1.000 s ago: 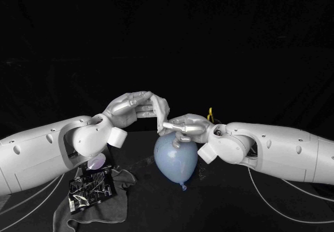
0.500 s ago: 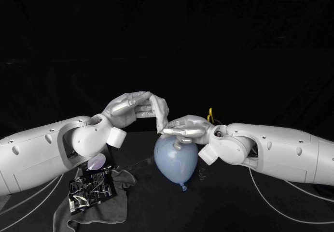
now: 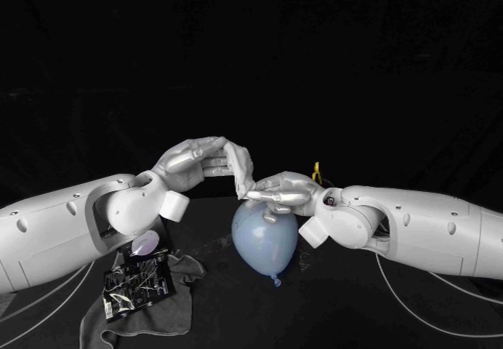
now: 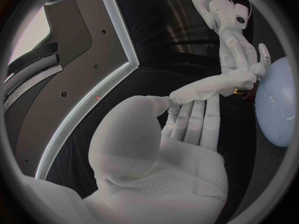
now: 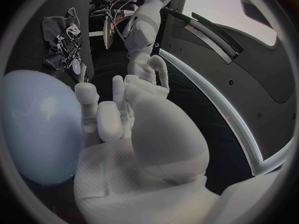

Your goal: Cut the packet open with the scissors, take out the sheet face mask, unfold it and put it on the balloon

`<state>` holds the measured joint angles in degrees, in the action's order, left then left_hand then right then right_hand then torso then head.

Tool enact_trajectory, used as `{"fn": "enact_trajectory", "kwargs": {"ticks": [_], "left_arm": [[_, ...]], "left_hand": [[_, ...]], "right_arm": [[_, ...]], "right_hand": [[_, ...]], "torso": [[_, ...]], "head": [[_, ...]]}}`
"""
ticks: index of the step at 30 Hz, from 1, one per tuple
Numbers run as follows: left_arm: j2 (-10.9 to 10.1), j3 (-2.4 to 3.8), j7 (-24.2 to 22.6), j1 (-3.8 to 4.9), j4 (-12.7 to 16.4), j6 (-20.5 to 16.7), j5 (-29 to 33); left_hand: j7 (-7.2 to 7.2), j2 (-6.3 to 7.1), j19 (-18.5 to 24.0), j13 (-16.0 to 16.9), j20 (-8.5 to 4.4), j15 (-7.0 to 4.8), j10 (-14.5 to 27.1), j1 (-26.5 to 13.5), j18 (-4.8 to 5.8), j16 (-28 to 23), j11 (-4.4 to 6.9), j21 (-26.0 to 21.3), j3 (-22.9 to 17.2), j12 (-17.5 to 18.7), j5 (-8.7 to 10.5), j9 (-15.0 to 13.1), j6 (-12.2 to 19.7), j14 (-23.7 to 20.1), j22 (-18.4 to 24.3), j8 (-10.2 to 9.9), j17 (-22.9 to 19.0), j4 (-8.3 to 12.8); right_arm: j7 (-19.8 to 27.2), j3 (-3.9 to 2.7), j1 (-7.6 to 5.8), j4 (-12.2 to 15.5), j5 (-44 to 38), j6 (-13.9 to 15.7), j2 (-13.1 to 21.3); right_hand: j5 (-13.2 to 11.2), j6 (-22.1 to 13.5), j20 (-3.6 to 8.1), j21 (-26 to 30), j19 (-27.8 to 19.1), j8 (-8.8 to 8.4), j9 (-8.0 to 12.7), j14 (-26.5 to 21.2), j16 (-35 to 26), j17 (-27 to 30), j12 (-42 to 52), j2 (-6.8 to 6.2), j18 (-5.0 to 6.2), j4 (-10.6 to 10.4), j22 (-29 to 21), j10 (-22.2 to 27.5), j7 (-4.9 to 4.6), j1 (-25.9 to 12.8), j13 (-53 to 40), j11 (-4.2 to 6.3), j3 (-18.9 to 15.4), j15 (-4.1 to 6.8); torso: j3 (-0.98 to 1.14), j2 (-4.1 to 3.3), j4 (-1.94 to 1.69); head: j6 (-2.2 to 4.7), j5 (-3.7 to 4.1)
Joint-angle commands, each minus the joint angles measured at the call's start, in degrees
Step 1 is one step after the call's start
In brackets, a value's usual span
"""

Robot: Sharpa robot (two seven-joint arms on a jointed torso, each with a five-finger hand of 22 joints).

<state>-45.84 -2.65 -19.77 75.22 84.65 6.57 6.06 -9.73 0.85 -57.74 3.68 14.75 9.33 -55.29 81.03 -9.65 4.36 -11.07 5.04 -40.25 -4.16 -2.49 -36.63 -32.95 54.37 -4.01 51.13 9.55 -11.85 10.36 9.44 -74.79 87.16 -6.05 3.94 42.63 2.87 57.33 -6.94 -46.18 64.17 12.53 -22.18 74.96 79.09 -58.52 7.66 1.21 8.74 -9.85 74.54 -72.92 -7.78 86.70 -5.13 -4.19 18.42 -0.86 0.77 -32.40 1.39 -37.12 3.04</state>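
1. A grey cloth lies crumpled on the black table at the far left. Its top part goes under the left arm and is hidden.
2. The shiny black packet lies flat on that cloth. Its top edge is tucked under the arm, so I cannot tell if it is cut open.
3. A small round pale disc sits just above the packet. The arm covers part of it, and it is hard to tell what it is.
4. The left robot hand is up off the table with its fingers curled, grasping the top end of the sheet face mask.
5. The mask is a narrow white strip, bunched up and not spread out. It hangs down from the left robot hand to the right one, above the balloon.
6. The pale blue balloon is in the middle, with its knot at the low end, nearer the robot. Its top is hidden behind the right robot hand.
7. The right robot hand is at the top of the balloon and pinches the low end of the mask.
8. A thin yellow loop pokes up just behind the right robot hand. Most of it is hidden, so I cannot tell what it is.
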Motion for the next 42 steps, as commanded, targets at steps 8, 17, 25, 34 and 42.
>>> {"fn": "enact_trajectory", "kwargs": {"ticks": [8,17,25,34,42], "left_arm": [[-0.20,0.08,-0.74,0.15,-0.15,-0.44,-0.16],[-0.67,0.03,-2.58,0.13,-1.43,-6.51,-1.40],[-0.76,-0.04,-2.35,-0.03,-2.40,-12.12,-2.58],[-0.59,-0.09,0.22,-0.47,-2.18,-10.73,-5.71],[-0.54,-0.11,1.14,-0.62,-2.12,-10.36,-7.14]], "left_hand": [[-3.40,-0.08,-0.35,-0.03,0.02,-0.12,-0.43,0.39,-0.97,-0.13,0.07,0.31,-0.36,0.33,-0.27,-0.80,-0.27,0.07,0.04,0.15,0.01,0.48],[-3.39,0.26,1.64,-0.04,0.50,0.16,-0.61,0.48,-0.80,-0.43,0.02,-0.84,-0.40,0.34,-0.27,-0.47,-0.56,-0.60,0.38,-0.21,-0.14,0.86],[-3.40,0.32,2.12,-0.03,0.63,0.19,-0.75,0.70,-0.85,-0.44,0.05,-1.02,-0.64,0.32,-0.28,-0.29,-0.87,-0.73,0.34,-0.36,-0.18,1.19],[-3.46,0.51,2.33,-0.04,0.69,0.20,-0.78,0.82,-0.87,-0.43,0.03,-1.06,-0.81,0.34,-0.27,-0.14,-1.07,-0.79,0.31,-0.50,-0.19,1.46],[-3.49,0.58,2.41,-0.05,0.72,0.22,-0.76,0.82,-0.87,-0.44,0.01,-1.07,-0.86,0.36,-0.27,-0.07,-1.13,-0.83,0.30,-0.57,-0.20,1.52]], "right_arm": [[3.28,-0.02,0.05,0.93,-0.07,5.68,0.58],[1.52,-0.04,0.06,2.53,-3.12,7.26,2.77],[0.08,-0.10,0.02,3.58,-5.65,8.61,4.39],[0.04,-0.28,-0.23,3.98,-7.02,11.23,4.72],[-0.05,-0.39,-0.43,4.03,-7.65,12.10,4.80]], "right_hand": [[-0.05,1.53,0.87,-3.14,2.34,2.31,-1.50,1.45,0.80,-1.30,1.06,0.76,-0.60,0.50,1.33,-3.70,0.84,-1.46,-1.05,1.14,3.77,1.25],[-0.06,1.37,1.28,-4.11,3.07,3.89,-2.55,2.26,0.99,-1.79,0.68,-0.84,-0.79,2.92,1.95,-4.63,0.88,-3.85,-1.89,1.31,9.16,1.50],[-0.06,1.14,1.39,-4.61,3.41,4.91,-3.20,2.61,1.11,-1.98,0.53,-1.79,-0.84,4.87,2.34,-5.07,0.91,-6.38,-2.54,1.40,12.85,1.60],[-0.07,1.00,1.48,-5.14,3.78,5.66,-3.66,2.98,1.26,-2.31,0.54,-2.25,-0.91,6.40,2.66,-5.43,0.98,-8.39,-3.08,1.49,15.30,1.70],[-0.07,0.98,1.53,-5.41,3.97,5.95,-3.84,3.20,1.39,-2.63,0.62,-2.31,-0.95,6.91,2.79,-5.62,1.04,-9.08,-3.30,1.55,16.04,1.75]], "torso": [[-0.02,-0.01,-0.03],[0.00,0.04,-0.02],[0.00,-0.02,-0.01],[-0.02,-0.01,-0.02],[-0.02,0.02,-0.01]], "head": [[-0.06,-0.07],[-0.01,-0.19],[0.16,-0.26],[0.16,-0.08],[0.15,-0.08]]}}
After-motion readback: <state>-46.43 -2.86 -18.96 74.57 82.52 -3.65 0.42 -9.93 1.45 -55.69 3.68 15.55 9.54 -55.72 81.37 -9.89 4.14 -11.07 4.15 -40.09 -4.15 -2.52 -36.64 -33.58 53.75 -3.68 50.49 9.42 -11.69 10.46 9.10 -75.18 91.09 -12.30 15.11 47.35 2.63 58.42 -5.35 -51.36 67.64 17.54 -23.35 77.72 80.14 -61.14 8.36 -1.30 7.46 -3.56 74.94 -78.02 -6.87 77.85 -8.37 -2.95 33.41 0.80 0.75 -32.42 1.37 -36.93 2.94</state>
